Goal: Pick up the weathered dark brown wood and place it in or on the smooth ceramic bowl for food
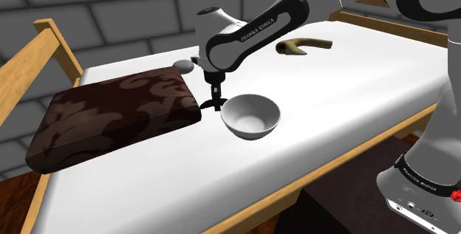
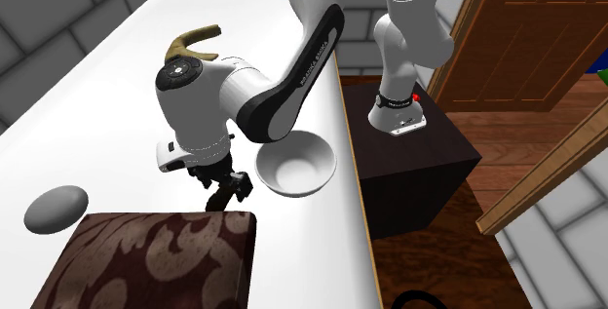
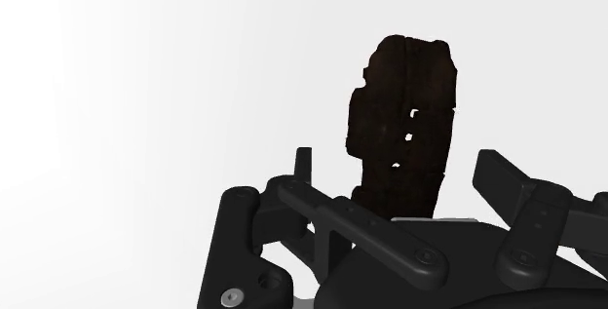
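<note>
- The gripper [image 3: 399, 168] is seen released: its two black fingers [image 3: 304, 164] stand apart.
- A dark brown, rough-edged piece of wood [image 3: 404, 112] is seen between the fingers, reaching out past their tips, with white visible between it and each finger.
- Whether the wood rests on the surface or is raised off it cannot be told.
- In the shoulder view the gripper [image 1: 216, 105] is pointed down, low over the white surface [image 1: 340, 100], in the gap between a dark patterned cushion [image 1: 111, 118] on the left and the bowl [image 1: 252, 117] on the right.
- The bowl is white and upright, just beside the gripper, and nothing is seen inside it.
- In the second exterior view the gripper [image 2: 226, 188] is placed just beyond the cushion's [image 2: 156, 258] far edge, with the bowl [image 2: 295, 166] to its right.
- A tan curved piece [image 1: 303, 46] is seen at the far side of the surface, well apart from the bowl.
- A grey oval thing [image 2: 56, 208] is seen near the cushion's far left corner.
</note>
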{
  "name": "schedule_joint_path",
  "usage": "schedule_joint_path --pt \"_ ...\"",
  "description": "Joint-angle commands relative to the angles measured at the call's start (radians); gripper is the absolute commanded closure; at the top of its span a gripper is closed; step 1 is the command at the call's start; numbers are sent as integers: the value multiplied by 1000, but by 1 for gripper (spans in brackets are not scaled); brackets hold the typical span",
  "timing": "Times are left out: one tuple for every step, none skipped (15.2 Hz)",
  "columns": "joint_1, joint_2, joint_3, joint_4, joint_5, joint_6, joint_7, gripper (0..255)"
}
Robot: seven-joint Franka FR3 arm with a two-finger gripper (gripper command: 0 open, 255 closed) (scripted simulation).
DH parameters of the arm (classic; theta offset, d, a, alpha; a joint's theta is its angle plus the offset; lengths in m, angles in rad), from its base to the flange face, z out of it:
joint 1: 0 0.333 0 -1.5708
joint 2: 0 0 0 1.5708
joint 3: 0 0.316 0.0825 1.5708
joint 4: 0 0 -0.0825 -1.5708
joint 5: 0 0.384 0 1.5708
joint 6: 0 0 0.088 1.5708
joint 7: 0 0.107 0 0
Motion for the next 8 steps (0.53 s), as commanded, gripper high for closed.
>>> schedule_joint_path --pt "0 1 0 0 0 1 0 0" --pt "0 1 0 0 0 1 0 0" --pt "0 1 0 0 0 1 0 0" --pt "0 1 0 0 0 1 0 0" --pt "0 1 0 0 0 1 0 255" --pt "0 1 0 0 0 1 0 255" --pt "0 1 0 0 0 1 0 255" --pt "0 1 0 0 0 1 0 255"
